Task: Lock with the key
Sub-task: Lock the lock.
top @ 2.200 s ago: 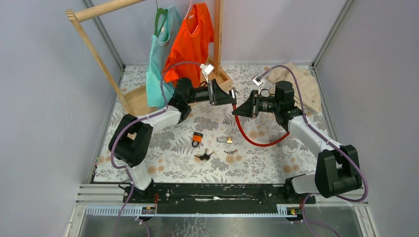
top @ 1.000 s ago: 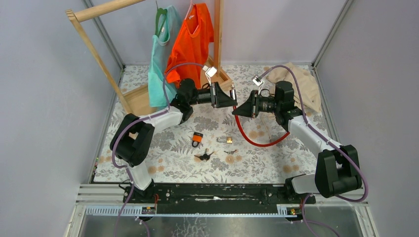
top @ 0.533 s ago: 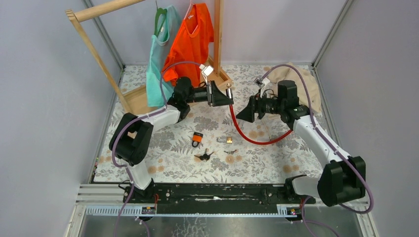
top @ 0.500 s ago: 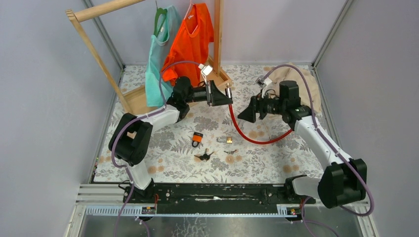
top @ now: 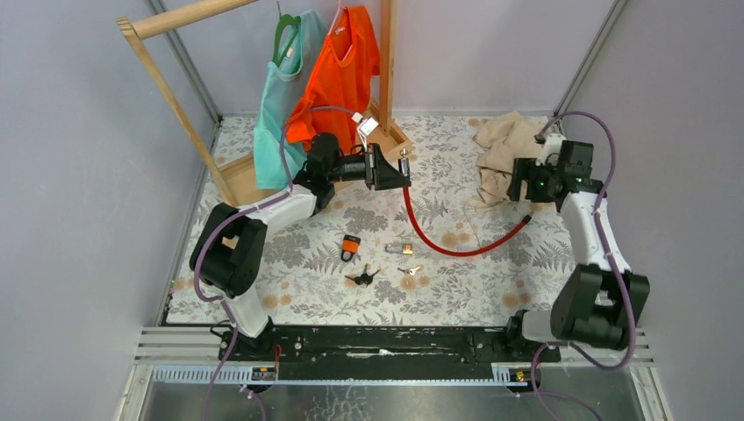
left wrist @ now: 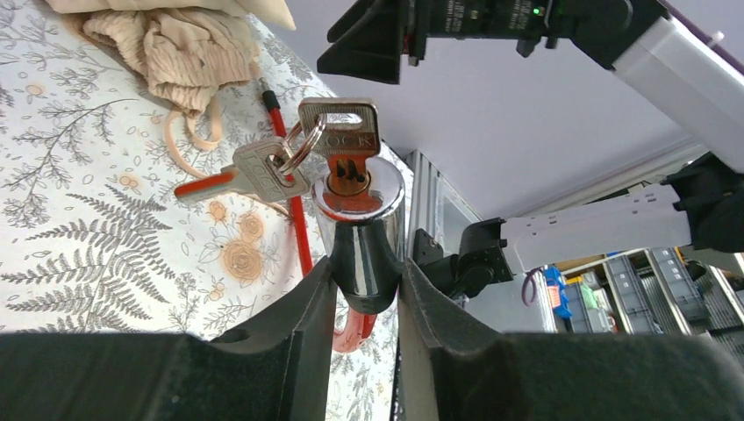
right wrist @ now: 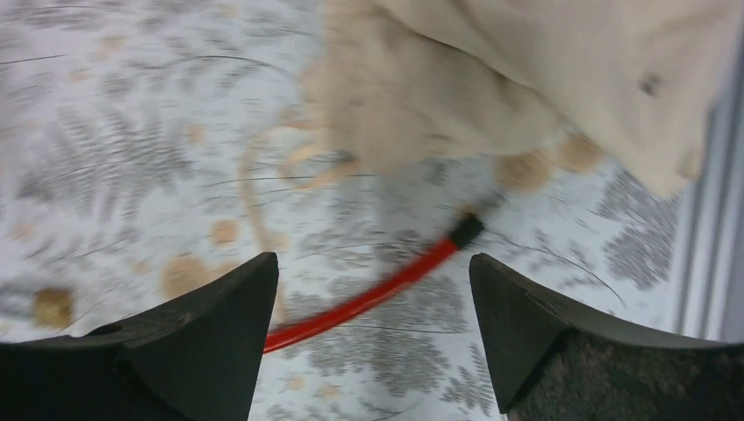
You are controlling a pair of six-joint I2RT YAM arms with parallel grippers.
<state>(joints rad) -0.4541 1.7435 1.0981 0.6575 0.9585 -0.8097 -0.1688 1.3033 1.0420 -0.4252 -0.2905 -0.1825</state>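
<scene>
where the left gripper (left wrist: 364,276) clamped: around the shiny chrome lock cylinder (left wrist: 360,202)
flat silver key (left wrist: 340,139): seated in the cylinder's end face
right gripper (right wrist: 373,263): jaws wide, above the end of the red cable (right wrist: 377,294)

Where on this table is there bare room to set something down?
Free: the near right, between the red cable lock and the front rail; the back, between wooden rack and beige cloth. Crowded: around the orange padlock and keys.

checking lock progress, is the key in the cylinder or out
In: the key sits in the chrome cylinder, head sticking out; the left pincer grips the cylinder.
</scene>
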